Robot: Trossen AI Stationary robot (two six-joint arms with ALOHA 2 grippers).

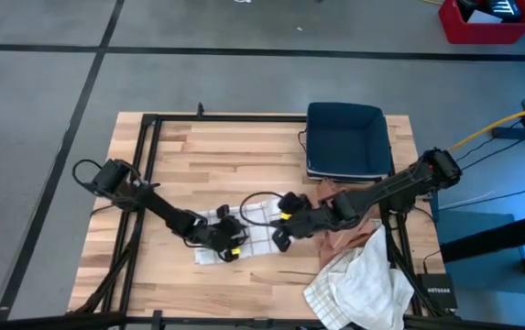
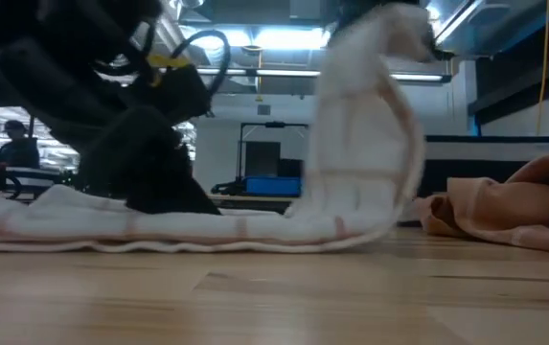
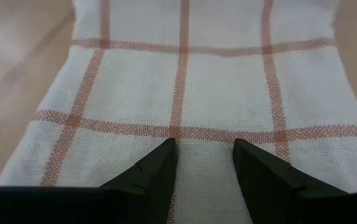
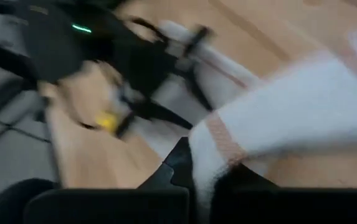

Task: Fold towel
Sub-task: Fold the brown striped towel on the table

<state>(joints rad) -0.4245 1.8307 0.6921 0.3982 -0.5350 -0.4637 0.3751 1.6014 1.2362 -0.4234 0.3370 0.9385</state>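
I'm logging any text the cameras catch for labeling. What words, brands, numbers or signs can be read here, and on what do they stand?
"NETGEAR", faint: on the small dark box at the table's right front corner, high view.
Red bin on the floor: white marks in it, too small to read.
Checked towel, blue bin, tan cloth: no text visible.

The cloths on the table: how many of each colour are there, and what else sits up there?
White towel with red checks: 1
Tan cloth: 1
Plain whitish cloth: 1
Dark blue bin: 1
Total: 4
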